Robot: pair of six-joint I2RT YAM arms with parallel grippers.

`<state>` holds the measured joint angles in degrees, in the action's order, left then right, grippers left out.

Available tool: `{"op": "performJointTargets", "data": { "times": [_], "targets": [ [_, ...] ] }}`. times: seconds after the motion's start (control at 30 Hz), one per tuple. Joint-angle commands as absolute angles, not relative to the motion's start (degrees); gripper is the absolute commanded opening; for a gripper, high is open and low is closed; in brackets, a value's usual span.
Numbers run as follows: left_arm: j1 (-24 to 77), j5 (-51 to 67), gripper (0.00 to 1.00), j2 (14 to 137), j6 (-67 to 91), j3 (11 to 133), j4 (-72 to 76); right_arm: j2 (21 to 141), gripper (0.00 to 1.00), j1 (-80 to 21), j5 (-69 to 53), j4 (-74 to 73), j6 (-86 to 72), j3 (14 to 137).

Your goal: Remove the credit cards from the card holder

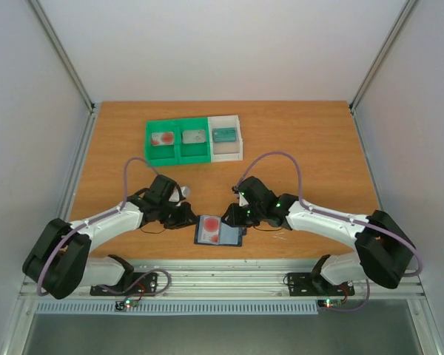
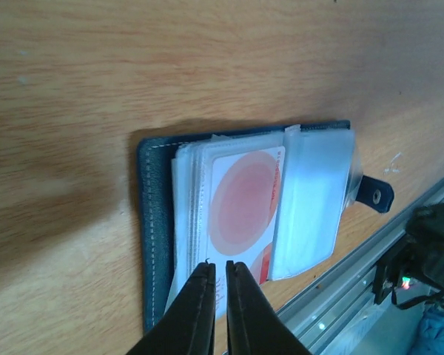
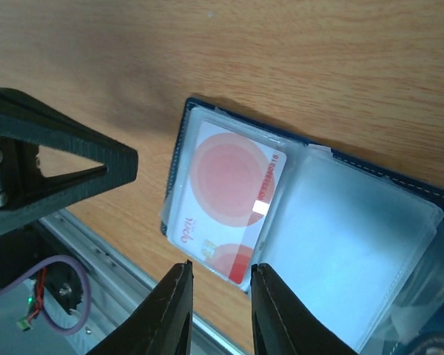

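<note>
The card holder lies open and flat on the desk, close to the near edge and between the two arms. A credit card with its red blotch faces up in the clear sleeve of one page, and the other page's sleeves look empty. The step in hand appears to be the grasp before a pull. The left gripper hovers by the holder's far left corner with its jaws pressed almost together, only a slit between them. The right gripper comes in from the opposite side, its jaws parted by a narrow gap and held above the holder, not clamped on it. At the far side of the desk a green-and-white tray holds a blotched card in its left compartment, so part of the job seems done. The next move likely calls for the left jaws to close on the card alone, not on the plastic, and draw it along the sleeve's opening while the right side pins the holder against sliding.
</note>
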<state>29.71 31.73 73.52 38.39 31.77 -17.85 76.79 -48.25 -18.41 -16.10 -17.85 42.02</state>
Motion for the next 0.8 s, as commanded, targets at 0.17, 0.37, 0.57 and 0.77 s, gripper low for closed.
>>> {"op": "performJointTargets", "data": {
  "times": [0.17,0.37,0.57,0.77],
  "targets": [
    [35.59,29.01,0.06,76.91,42.59,28.96,-7.72,84.09,0.2,-48.02,-20.15,-12.13,-15.01,41.24],
    [39.12,28.48,0.05,79.95,44.89,27.52,-4.04,84.73,0.19,-46.06,-16.93,-12.61,-14.03,39.04],
    [43.58,29.06,0.06,81.22,50.11,26.79,3.25,87.05,0.18,-43.9,-14.44,-13.87,-13.71,38.18],
    [44.38,28.0,0.11,79.43,53.78,26.66,4.7,85.11,0.17,-43.77,-12.65,-15.16,-13.14,38.12]
  ]
}}
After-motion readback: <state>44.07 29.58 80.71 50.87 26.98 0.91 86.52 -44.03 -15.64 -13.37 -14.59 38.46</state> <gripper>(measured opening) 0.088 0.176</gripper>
